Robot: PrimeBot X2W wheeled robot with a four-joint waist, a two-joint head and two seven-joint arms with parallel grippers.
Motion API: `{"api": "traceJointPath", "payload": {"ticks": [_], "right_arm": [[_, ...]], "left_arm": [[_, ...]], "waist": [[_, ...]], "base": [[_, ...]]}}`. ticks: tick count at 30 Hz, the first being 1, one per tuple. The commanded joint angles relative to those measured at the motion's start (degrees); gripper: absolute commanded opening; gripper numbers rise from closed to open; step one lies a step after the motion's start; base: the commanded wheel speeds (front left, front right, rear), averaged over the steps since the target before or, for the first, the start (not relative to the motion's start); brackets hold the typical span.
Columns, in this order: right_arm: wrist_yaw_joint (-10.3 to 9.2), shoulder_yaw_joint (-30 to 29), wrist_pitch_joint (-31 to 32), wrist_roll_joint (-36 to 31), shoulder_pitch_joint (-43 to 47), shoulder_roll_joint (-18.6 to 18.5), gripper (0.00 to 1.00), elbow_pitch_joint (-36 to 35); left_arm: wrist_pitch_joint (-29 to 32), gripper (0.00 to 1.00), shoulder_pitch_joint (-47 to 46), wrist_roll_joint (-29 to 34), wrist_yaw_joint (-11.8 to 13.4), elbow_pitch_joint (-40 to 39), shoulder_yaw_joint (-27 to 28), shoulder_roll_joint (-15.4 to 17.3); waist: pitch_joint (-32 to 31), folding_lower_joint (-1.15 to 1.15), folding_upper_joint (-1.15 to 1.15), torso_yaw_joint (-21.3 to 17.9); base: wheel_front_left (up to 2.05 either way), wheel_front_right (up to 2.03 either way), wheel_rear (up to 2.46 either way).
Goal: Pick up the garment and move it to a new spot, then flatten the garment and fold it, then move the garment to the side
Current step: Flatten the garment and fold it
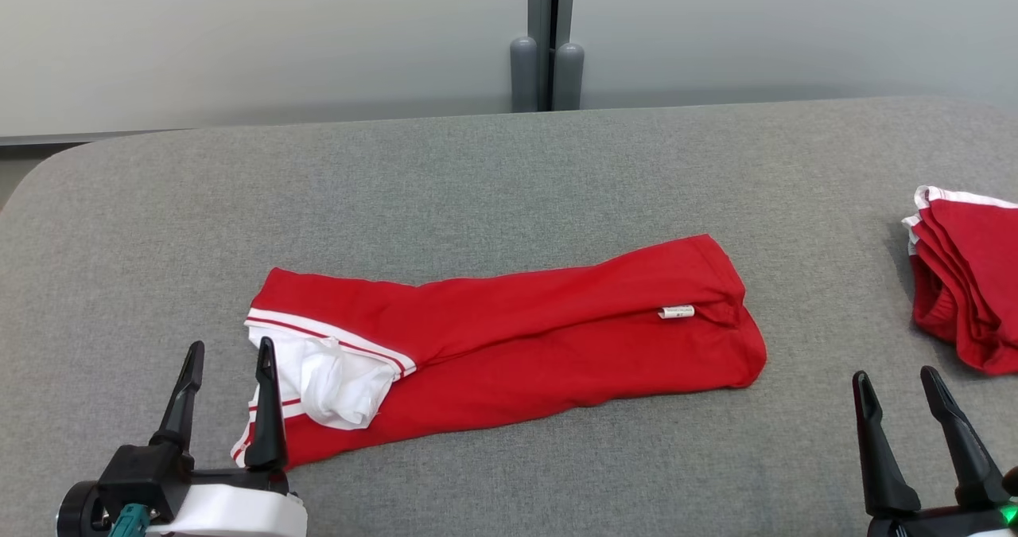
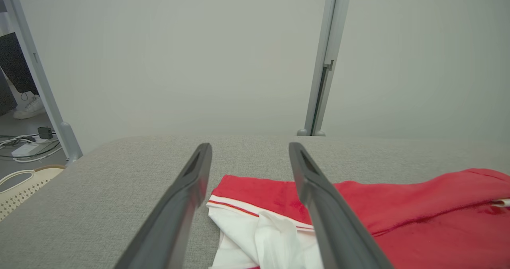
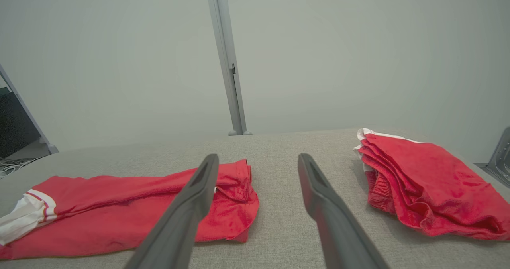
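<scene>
A red garment (image 1: 525, 338) with a white, red-striped end lies folded into a long band across the middle of the grey table; a small white label shows near its right end. My left gripper (image 1: 227, 350) stands open at the lower left, its right finger over the garment's white end (image 2: 259, 237). At the lower right my right gripper (image 1: 895, 378) is open above bare table, to the right of the garment (image 3: 131, 209). Neither gripper holds anything.
A second red garment (image 1: 966, 274) lies folded in a pile at the table's right edge (image 3: 422, 185). A grey partition with a post (image 1: 549, 44) stands behind the table. A perforated basket (image 2: 20, 183) and cables lie on the floor off the left end.
</scene>
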Motion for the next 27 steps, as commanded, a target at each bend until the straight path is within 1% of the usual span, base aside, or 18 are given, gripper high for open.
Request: {"api": "traceJointPath", "payload": {"ticks": [1, 10, 13, 16, 21, 25, 26, 27], "right_arm": [[-0.03, -0.1, 0.2, 0.0, 0.3, -0.2, 1.0, -0.1], [-0.03, -0.1, 0.0, 0.5, -0.5, -0.7, 1.0, 0.4], [-0.03, -0.5, 0.2, 1.0, -1.4, -1.2, 1.0, 1.2], [-0.03, -0.8, 0.2, 1.7, -3.8, -2.4, 1.0, 3.3], [-0.03, 0.4, -0.3, 3.3, -11.2, -5.2, 1.0, 9.5], [-0.03, 2.9, 0.0, 4.7, -19.2, -6.6, 1.0, 15.8], [-0.03, 2.9, 0.0, 4.7, -19.2, -6.6, 1.0, 15.8], [-0.03, 4.7, 0.5, 5.7, -22.7, -6.8, 1.0, 20.1]], "left_arm": [[0.1, 1.0, -0.1, 0.0, 0.2, 0.0, 0.0, 0.4], [0.0, 1.0, -1.2, -0.4, 0.1, 0.2, -0.4, 0.6], [0.0, 1.0, -2.2, -0.4, 0.0, -0.3, -0.7, 0.5], [0.1, 1.0, -4.0, -0.5, -0.2, -0.7, -1.4, 0.1], [0.0, 1.0, -8.7, 0.1, -0.8, -0.4, -3.1, -1.0], [0.0, 1.0, -11.7, 0.4, -1.5, 0.4, -4.1, -1.7], [0.0, 1.0, -11.7, 0.4, -1.5, 0.4, -4.1, -1.7], [0.0, 1.0, -12.8, 0.7, -1.7, 0.8, -4.5, -2.0]], "waist": [[0.1, 0.0, 0.0, 0.1], [0.8, 0.0, 0.0, 0.1], [2.2, 0.0, 0.0, 0.6], [5.1, 0.0, 0.0, 1.7], [10.6, 0.0, 0.0, 4.2], [13.8, 0.0, 0.0, 5.5], [13.8, 0.0, 0.0, 5.5], [14.7, 0.0, 0.0, 6.1]], "base": [[0.0, 0.0, 0.0], [0.0, 0.0, 0.0], [0.0, 0.0, 0.0], [0.0, 0.0, 0.0], [0.0, 0.0, 0.0], [0.0, 0.0, 0.0], [0.0, 0.0, 0.0], [0.0, 0.0, 0.0]]}}
